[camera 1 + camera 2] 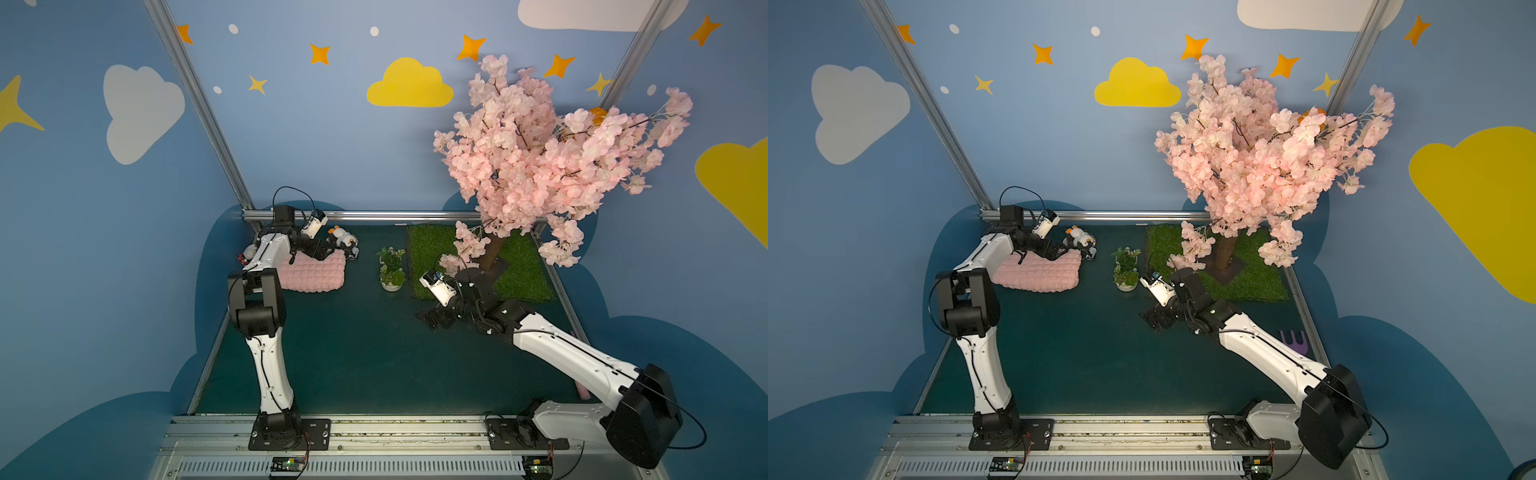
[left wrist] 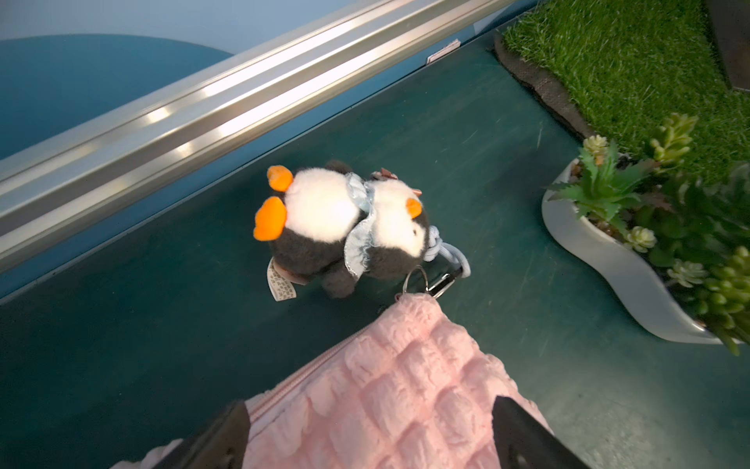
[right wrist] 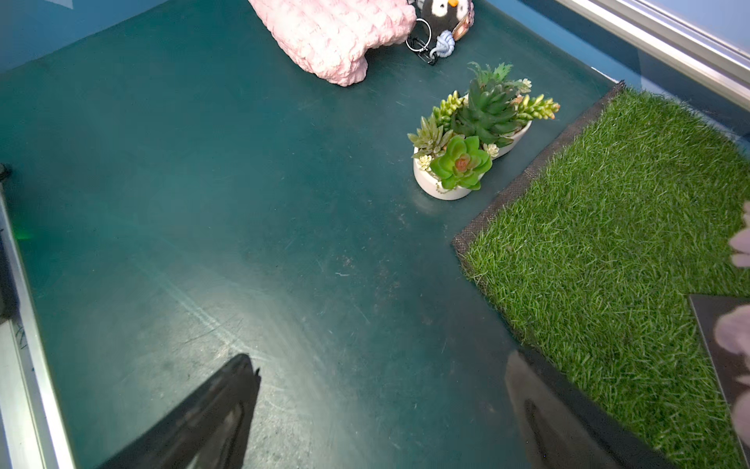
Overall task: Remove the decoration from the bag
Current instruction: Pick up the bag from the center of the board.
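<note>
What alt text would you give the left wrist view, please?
A plush penguin lies on the green table, clipped by a metal ring to the corner of a pink bag. The open left gripper is over the bag; a plant pot stands nearby.

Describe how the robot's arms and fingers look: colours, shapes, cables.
The left arm and right arm match: white rounded shells, bulky black joints, black base plates. Thin black cables run along the shells and loop past the wrists. Each wrist carries a white camera. The fingers are flat, black, tapered.

left tool (image 2: 371,406): jaws wide, pitched downward | right tool (image 3: 381,359): jaws wide, hovering well above the table
</note>
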Controlling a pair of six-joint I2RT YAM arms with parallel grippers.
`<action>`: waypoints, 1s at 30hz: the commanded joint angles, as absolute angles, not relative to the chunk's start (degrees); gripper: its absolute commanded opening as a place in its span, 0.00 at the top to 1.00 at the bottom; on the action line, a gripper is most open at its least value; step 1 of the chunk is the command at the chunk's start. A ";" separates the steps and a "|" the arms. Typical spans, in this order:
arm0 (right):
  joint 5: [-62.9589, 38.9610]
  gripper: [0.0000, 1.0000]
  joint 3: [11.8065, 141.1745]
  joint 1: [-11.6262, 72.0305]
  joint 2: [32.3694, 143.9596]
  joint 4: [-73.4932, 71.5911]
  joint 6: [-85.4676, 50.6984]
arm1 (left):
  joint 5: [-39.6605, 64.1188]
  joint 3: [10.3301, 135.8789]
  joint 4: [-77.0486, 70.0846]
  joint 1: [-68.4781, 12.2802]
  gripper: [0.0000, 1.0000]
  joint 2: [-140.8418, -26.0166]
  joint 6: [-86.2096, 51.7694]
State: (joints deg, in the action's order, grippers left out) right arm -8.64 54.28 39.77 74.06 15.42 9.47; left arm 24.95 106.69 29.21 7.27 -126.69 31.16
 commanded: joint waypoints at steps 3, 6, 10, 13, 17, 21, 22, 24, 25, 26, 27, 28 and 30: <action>-12.94 0.02 58.51 37.61 77.26 18.15 10.86 | 23.12 111.17 32.96 7.47 0.04 -131.44 31.55; -14.08 0.02 59.69 37.08 79.09 18.58 11.24 | 23.58 112.60 33.86 6.99 0.04 -132.78 32.80; -15.12 0.02 60.64 36.44 80.39 18.76 10.83 | 19.97 115.49 35.28 6.84 0.04 -135.85 31.17; -15.86 0.02 61.15 36.17 81.15 19.34 10.83 | 18.99 117.24 34.65 6.57 0.05 -137.10 30.99; -16.64 0.02 61.61 35.80 81.89 20.01 10.97 | 18.22 119.33 34.21 5.89 0.05 -137.71 32.06; -17.30 0.02 61.61 35.27 82.41 20.53 11.25 | 20.74 120.71 34.53 5.54 0.05 -137.94 32.65; -17.27 0.02 61.61 35.06 82.36 20.64 11.25 | 21.24 121.10 35.09 5.47 0.05 -138.23 32.73; -17.54 0.02 61.61 34.75 82.56 20.74 11.17 | 20.93 121.28 36.48 5.25 0.05 -138.86 33.82; -17.65 0.02 61.72 34.62 82.59 20.86 11.12 | 20.47 121.29 37.31 5.07 0.05 -139.17 34.40; -17.78 0.02 61.89 34.55 82.70 21.10 11.20 | 20.06 121.22 38.03 5.01 0.05 -139.45 34.71; -17.90 0.02 62.02 34.44 82.76 21.29 11.22 | 19.65 121.14 38.53 5.01 0.05 -139.72 34.96; -17.99 0.02 62.11 34.38 82.90 21.53 11.29 | 19.20 121.12 39.27 5.05 0.05 -140.08 35.20; -18.38 0.02 62.53 34.28 83.18 21.98 11.57 | 18.72 121.11 40.21 5.01 0.06 -140.55 36.22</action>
